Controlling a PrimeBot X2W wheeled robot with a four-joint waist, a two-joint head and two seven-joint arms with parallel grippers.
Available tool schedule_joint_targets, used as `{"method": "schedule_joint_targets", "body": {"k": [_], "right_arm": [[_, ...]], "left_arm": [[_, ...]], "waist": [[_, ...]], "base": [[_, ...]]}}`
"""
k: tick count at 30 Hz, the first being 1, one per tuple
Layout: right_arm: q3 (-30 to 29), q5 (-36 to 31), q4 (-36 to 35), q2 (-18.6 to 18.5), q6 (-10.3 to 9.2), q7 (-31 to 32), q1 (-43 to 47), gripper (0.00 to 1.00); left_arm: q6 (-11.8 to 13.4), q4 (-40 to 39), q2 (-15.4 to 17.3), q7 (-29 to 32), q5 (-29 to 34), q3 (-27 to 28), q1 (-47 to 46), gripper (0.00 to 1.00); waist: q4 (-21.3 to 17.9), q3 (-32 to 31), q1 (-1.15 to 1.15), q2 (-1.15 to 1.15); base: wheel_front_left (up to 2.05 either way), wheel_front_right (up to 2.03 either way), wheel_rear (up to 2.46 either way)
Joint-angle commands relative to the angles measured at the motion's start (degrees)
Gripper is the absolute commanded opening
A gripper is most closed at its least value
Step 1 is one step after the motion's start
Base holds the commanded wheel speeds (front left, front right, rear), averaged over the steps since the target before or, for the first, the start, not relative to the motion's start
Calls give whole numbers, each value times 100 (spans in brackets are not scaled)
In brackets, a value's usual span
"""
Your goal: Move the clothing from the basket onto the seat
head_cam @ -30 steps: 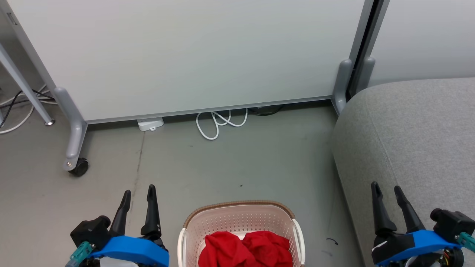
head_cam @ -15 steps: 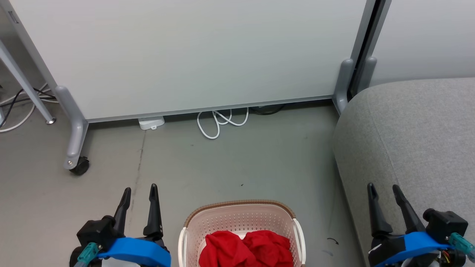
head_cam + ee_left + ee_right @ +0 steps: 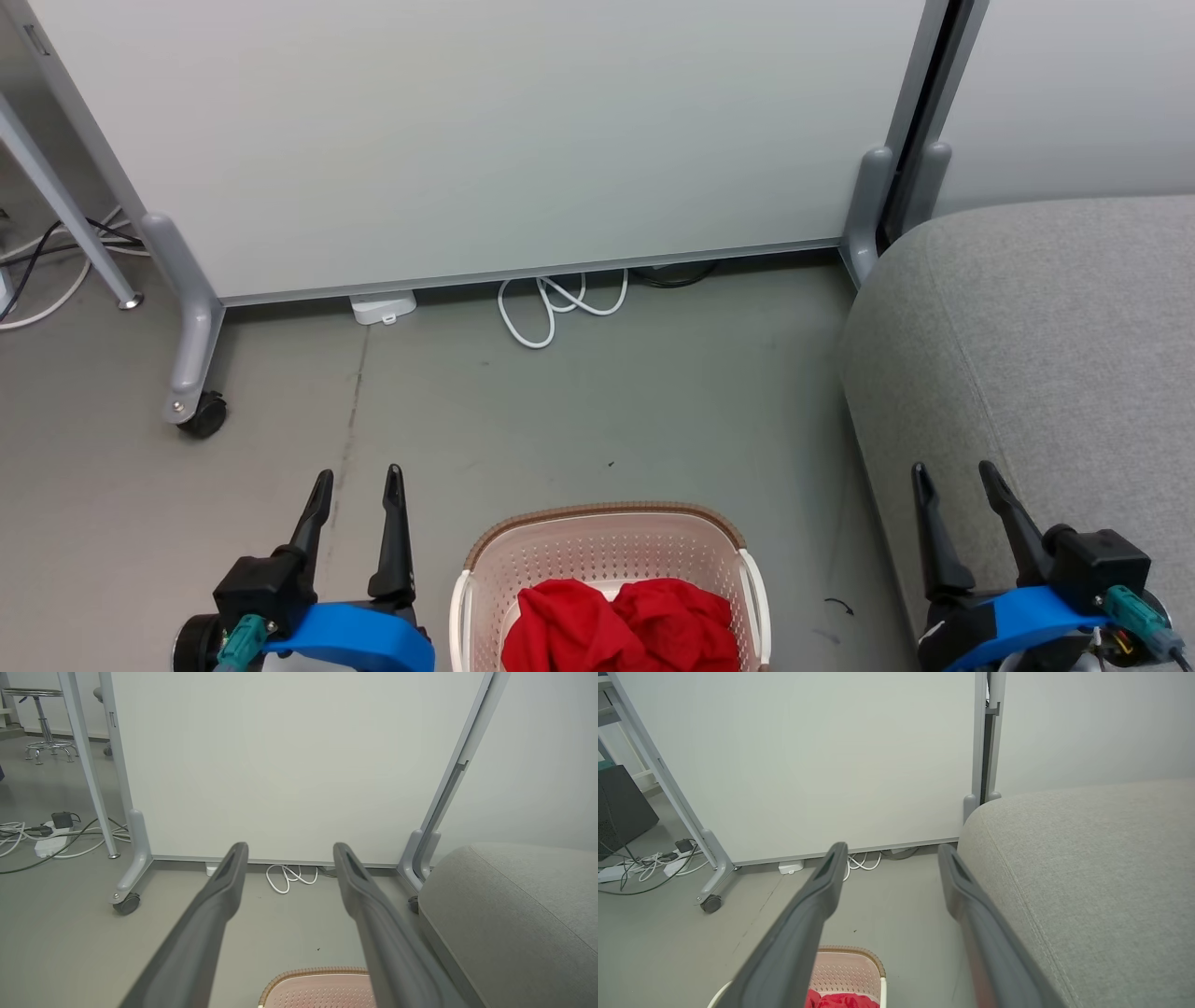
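Red clothing [image 3: 621, 630] lies crumpled in the cream basket [image 3: 607, 527] with a brown rim, on the floor at the bottom centre of the head view. The right wrist view catches the clothing [image 3: 840, 1001] and the basket [image 3: 850, 963] at its bottom edge; the left wrist view shows the basket [image 3: 317, 984] rim. The grey seat [image 3: 1055, 345] fills the right side, also the seat [image 3: 1087, 872] and the seat [image 3: 509, 914]. My left gripper [image 3: 359, 478] stands open left of the basket, empty. My right gripper [image 3: 954, 471] stands open over the seat's front edge, empty.
A white wheeled partition [image 3: 485, 131] stands behind, its caster [image 3: 201, 415] at the left. A coiled white cable [image 3: 555, 308] and a white plug block [image 3: 381, 306] lie at its foot. More cables [image 3: 42, 833] and a stool [image 3: 44, 723] are far left.
Both grippers have drawn slightly inward in the head view, still open. The view has shifted a little; basket and clothing lie as before.
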Motion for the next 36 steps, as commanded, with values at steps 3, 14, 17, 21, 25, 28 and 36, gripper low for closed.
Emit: {"method": "schedule_joint_targets", "body": {"k": [3,14,17,21,25,28,36], "right_arm": [[26,-217,3,-36,12,-63,-80,100],[24,-609,63,-39,13,-158,-79,100],[33,-683,77,-39,14,-189,-64,100],[46,-609,96,-39,14,-192,-46,100],[45,-597,100,-38,13,-199,-35,100],[49,-589,97,-38,13,-194,-30,100],[144,-557,74,-38,13,-176,-86,100]], "left_arm": [[31,23,-2,-70,160,15,-28,100],[69,109,-23,-179,368,30,-26,100],[70,124,-25,-210,448,22,-20,100],[63,158,-28,-206,345,64,6,100],[59,183,-30,-206,324,76,22,100],[49,191,-30,-206,301,86,24,100],[32,267,-32,-205,338,77,28,100]], "waist": [[-9,-4,0,0],[-28,-30,0,0],[-30,-38,0,0],[-41,-56,0,0],[-50,-61,0,0],[-57,-58,0,0],[-176,30,0,0]], "base": [[0,0,0],[0,0,0],[0,0,0],[0,0,0],[0,0,0],[0,0,0],[0,0,0]]}}
